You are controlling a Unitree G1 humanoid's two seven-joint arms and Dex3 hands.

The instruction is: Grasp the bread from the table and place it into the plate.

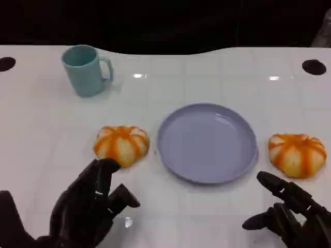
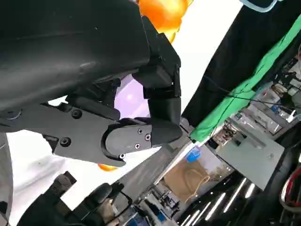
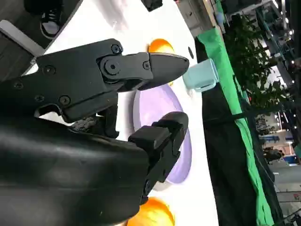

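I see a teal mug (image 1: 85,69) standing upright at the upper left of my head view, handle turned toward the frame's right. It sits on the white table (image 1: 207,77), which has two dark round holes, one at the far left edge (image 1: 6,63) and one at upper right (image 1: 314,66). A green cloth (image 3: 230,84) hangs beyond the table's edge.

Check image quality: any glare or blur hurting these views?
Head view: small glare spots on the white table, bread left of the plate sharp. Left wrist view: table blown out, left hand close and soft. Right wrist view: background blurred.
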